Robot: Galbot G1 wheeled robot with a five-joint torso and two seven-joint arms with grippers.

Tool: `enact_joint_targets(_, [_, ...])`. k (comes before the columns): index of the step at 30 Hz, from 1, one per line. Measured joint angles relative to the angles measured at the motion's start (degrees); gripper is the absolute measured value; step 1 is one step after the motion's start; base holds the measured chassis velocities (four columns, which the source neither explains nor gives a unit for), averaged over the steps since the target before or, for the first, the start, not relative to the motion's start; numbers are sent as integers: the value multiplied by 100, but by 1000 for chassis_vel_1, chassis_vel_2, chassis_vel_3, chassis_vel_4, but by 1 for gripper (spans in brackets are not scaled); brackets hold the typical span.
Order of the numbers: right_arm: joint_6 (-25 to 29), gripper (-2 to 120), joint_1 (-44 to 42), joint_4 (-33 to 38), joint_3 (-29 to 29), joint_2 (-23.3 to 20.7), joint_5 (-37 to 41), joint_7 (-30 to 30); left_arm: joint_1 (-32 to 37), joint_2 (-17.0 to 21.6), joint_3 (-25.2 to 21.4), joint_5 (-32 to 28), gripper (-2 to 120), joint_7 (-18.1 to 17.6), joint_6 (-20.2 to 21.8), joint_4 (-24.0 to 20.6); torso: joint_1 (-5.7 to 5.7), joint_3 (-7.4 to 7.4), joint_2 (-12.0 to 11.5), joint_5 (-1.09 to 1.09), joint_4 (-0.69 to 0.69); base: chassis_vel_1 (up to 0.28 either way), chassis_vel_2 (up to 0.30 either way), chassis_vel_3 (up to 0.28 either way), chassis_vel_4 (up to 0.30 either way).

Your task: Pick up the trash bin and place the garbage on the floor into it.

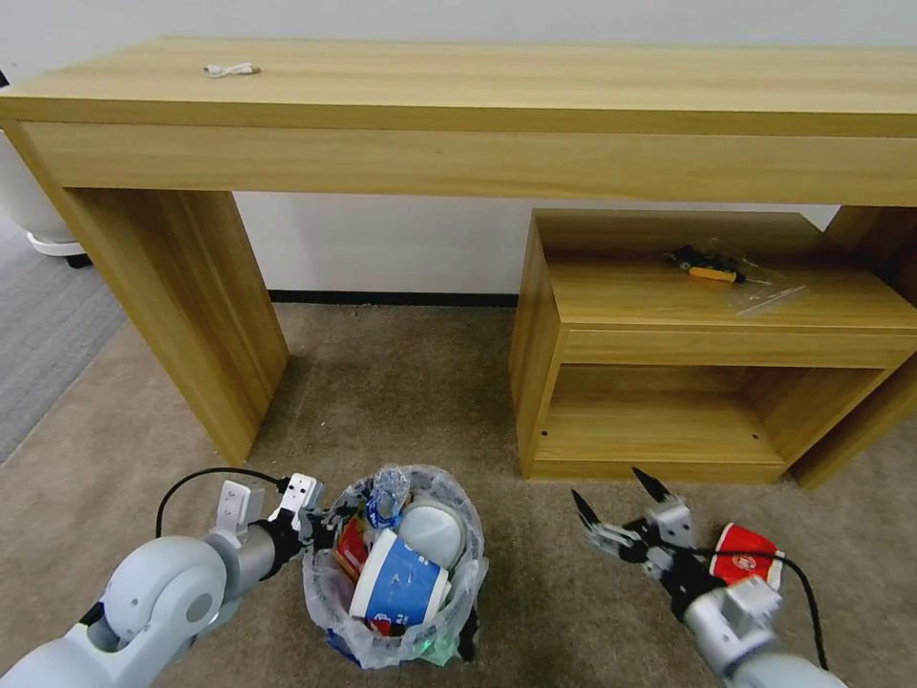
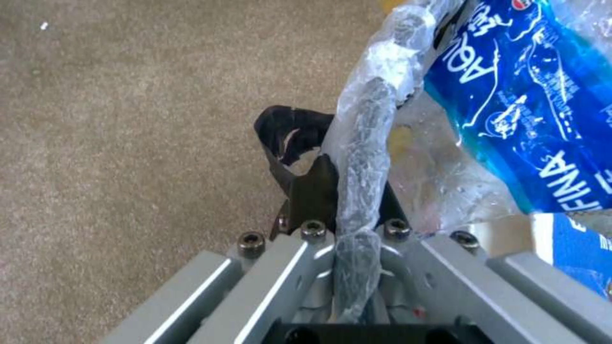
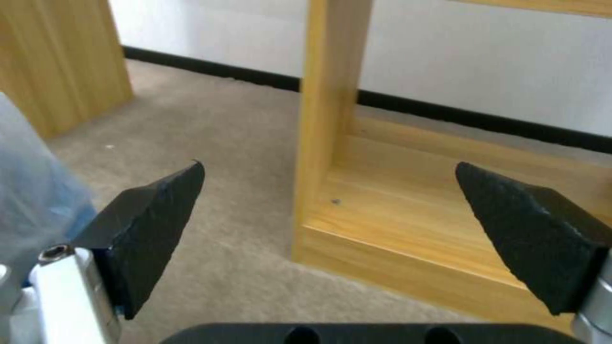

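The left gripper (image 1: 320, 524) clenches the rim of the upright, bag-lined round dark trash bin (image 1: 396, 573); the right gripper (image 1: 616, 505) hangs spread, empty.

A long light-wood counter (image 1: 458, 105) stands against the white wall (image 1: 382, 244), a small white cable (image 1: 229, 69) lying on top. Beneath it, a low light-wood shelf unit (image 1: 707, 344) carries a black-orange tool in a clear bag (image 1: 712, 266).
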Motion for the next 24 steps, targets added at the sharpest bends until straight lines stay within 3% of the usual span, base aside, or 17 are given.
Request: enact_joint_targets(24, [489,100,-225,-341,568,17,233,-82,34,-47,67,32,0,0,0,-93,0,1,0,0,1,0,0,0,0])
